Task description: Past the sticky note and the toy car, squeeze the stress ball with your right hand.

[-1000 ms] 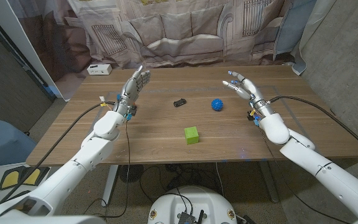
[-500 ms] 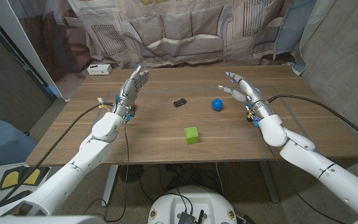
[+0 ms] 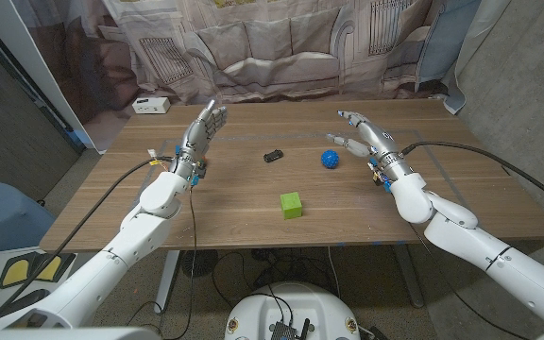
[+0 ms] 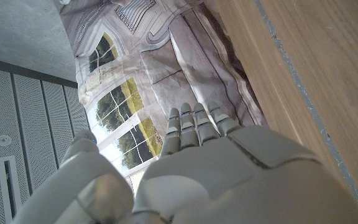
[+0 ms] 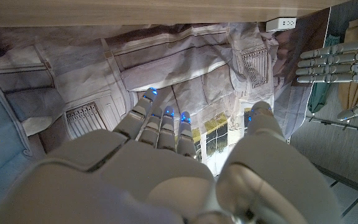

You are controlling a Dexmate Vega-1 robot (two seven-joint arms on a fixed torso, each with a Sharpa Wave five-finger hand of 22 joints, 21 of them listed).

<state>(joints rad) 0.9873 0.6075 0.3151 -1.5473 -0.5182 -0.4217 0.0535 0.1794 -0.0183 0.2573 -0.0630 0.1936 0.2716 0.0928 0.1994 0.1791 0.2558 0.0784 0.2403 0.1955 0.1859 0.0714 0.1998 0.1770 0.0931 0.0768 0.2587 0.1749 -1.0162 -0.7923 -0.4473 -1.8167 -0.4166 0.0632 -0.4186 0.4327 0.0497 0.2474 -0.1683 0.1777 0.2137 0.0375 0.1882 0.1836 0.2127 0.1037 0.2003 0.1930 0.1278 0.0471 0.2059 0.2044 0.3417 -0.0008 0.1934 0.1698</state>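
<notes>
The blue spiky stress ball [image 3: 330, 159] lies on the wooden table [image 3: 253, 222], right of the small black toy car [image 3: 273, 155]. A green sticky-note block [image 3: 292, 205] sits nearer the front edge. My right hand [image 3: 365, 136] hovers open just right of the ball, fingers spread toward it and holding nothing; the right wrist view looks along its palm [image 5: 166, 162]. My left hand [image 3: 205, 129] stands upright at the table's left, fingers straight and together, empty, and its own palm [image 4: 210, 155] fills the lower left wrist view. It also appears as the left hand [image 5: 334, 59] in the right wrist view.
A white box [image 3: 151, 105] sits at the table's far left corner. A printed curtain [image 3: 281, 47] hangs behind the table. Bare wood lies between the green block and the ball.
My right hand has drifted left and a little down, closing in on the stress ball. The left hand and the objects have stayed put.
</notes>
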